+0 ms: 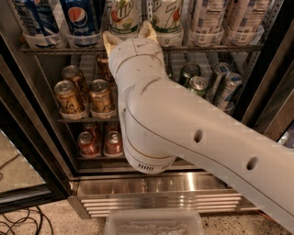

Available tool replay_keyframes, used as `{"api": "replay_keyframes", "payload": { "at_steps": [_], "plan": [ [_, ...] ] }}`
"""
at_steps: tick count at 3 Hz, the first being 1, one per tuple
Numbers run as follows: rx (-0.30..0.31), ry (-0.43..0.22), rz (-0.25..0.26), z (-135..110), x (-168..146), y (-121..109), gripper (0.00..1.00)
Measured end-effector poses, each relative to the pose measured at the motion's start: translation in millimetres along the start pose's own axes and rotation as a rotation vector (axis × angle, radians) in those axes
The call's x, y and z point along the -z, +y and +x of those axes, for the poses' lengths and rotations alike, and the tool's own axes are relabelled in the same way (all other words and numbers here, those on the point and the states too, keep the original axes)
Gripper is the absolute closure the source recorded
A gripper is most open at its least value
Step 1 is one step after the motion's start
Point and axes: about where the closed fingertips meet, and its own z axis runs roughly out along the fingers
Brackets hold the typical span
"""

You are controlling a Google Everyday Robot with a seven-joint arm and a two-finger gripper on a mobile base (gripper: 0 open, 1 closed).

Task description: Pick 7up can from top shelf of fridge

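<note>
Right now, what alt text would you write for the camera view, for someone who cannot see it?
A white robot arm reaches into an open drinks fridge, its open gripper near a 7up can on the top shelf. Pepsi cans stand left of it; gold cans and red cans sit below.

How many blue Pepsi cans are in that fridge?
2. The left Pepsi can stands at the far left of the top shelf, the right Pepsi can beside it. The end effector is just right of them. Others may hide behind.
</note>
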Motion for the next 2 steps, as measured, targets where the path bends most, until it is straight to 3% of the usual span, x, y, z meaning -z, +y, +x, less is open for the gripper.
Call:
{"api": "replay_keyframes", "payload": {
  "at_steps": [2],
  "plan": [
    [0.004,-0.065,-0.002,-10.5,-9.6,-3.7,0.31]
  ]
}}
